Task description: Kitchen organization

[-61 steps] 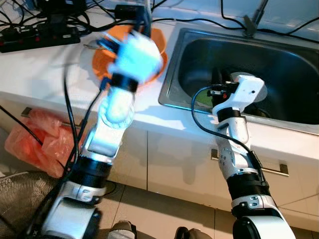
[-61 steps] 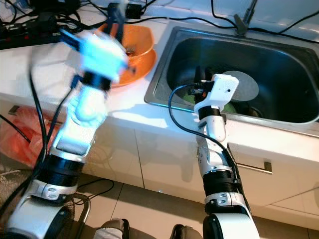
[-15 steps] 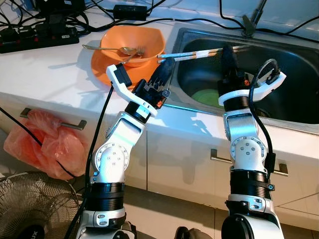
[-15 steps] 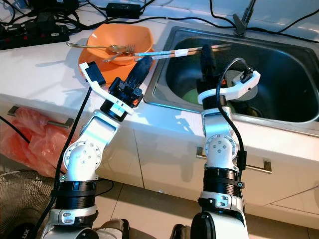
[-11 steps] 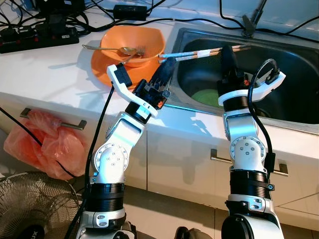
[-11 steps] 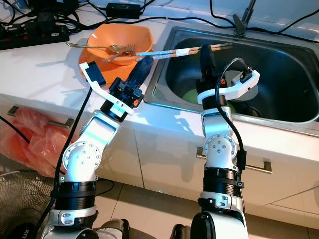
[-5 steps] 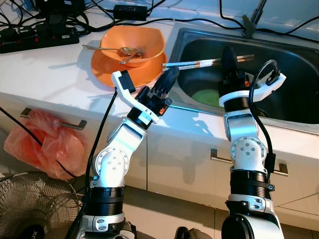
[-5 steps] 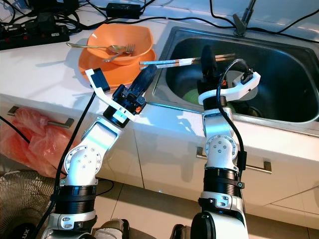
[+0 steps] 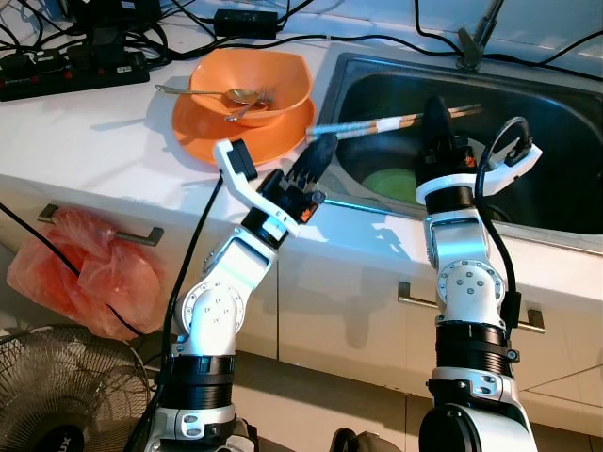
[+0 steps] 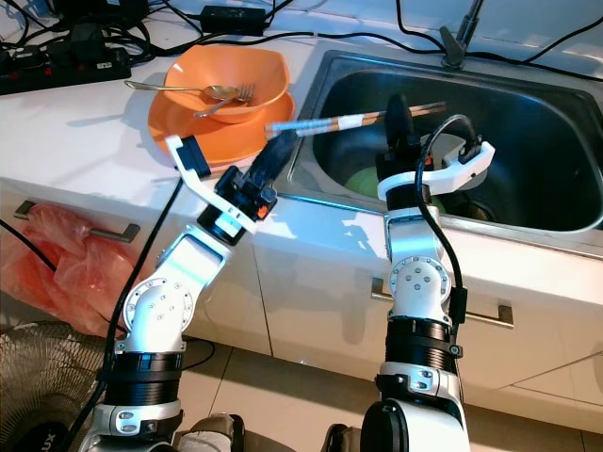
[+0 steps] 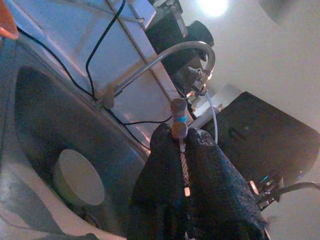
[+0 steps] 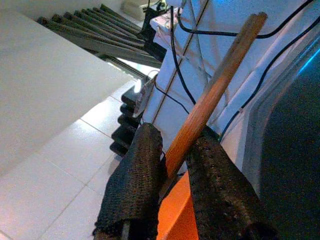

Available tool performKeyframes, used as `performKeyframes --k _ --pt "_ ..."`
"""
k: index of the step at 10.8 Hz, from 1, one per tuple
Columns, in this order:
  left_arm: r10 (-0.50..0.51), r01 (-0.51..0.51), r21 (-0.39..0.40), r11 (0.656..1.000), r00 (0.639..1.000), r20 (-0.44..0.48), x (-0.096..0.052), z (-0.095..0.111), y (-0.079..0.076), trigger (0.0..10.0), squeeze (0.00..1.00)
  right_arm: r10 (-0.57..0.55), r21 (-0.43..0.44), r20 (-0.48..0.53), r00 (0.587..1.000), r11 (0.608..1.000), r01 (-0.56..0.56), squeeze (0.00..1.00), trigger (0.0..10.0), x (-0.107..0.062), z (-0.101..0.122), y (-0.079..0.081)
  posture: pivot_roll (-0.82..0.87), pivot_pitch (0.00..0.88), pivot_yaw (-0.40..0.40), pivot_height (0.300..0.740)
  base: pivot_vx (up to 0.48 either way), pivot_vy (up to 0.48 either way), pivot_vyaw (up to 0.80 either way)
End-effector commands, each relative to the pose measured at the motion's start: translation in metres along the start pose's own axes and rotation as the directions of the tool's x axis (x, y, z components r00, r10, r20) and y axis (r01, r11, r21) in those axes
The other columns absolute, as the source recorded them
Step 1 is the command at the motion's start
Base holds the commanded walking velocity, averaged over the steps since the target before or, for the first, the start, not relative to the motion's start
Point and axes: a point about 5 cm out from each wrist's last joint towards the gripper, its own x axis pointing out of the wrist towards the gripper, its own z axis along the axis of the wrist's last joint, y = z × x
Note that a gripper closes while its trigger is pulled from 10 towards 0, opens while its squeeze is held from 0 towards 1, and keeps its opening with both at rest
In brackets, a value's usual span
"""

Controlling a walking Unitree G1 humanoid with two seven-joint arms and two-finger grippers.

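Left eye view gives us the white table [image 9: 113, 132] with a steel sink [image 9: 565, 221] set into its right part. Our left hand [image 9: 317, 156] is raised over the table's front edge, just at the sink's left rim, and it is clamped on a pair of chopsticks [image 9: 377, 124]. The chopsticks run nearly level from that hand out over the sink's left half, their brown ends passing between our right hand's fingers. In the left wrist view the two fingers [image 11: 215, 185] press together with a thin stick pinched between them.

Our right hand is held nearly level over the sink's front part. In the right wrist view its fingers [image 12: 135, 185] sit slightly apart with a brown wooden stick [image 12: 210, 100] running between them; we cannot tell whether they grip it.

An orange bowl [image 9: 252, 80] rests on an orange plate [image 9: 203, 132] near the table's rear, just left of the sink, with a spoon [image 9: 203, 91] and a fork [image 9: 254, 101] lying in the bowl. A green dish [image 9: 391, 184] lies on the sink floor. Black cables and a power strip [image 9: 66, 71] crowd the table's rear left corner.
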Motion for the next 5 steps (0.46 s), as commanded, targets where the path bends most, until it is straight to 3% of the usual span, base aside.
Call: performKeyframes --k 1,5 --pt "0.024 -0.023 0.011 1.000 0.999 -0.023 -0.0012 -0.0045 0.0032 10.0 1.00 0.005 0.024 0.030 1.000 1.000 -0.006 0.00 0.0 0.0025 -0.0005 0.0038 0.22 0.128 -0.021 0.740 0.000 0.000 0.00" --pt "0.045 -0.042 0.038 0.998 0.996 -0.073 -0.0021 -0.0118 0.0073 10.0 1.00 -0.002 0.062 0.059 0.998 0.998 -0.002 0.00 0.0 0.0043 0.0047 0.0057 0.22 0.126 -0.021 0.740 0.000 0.000 0.00"
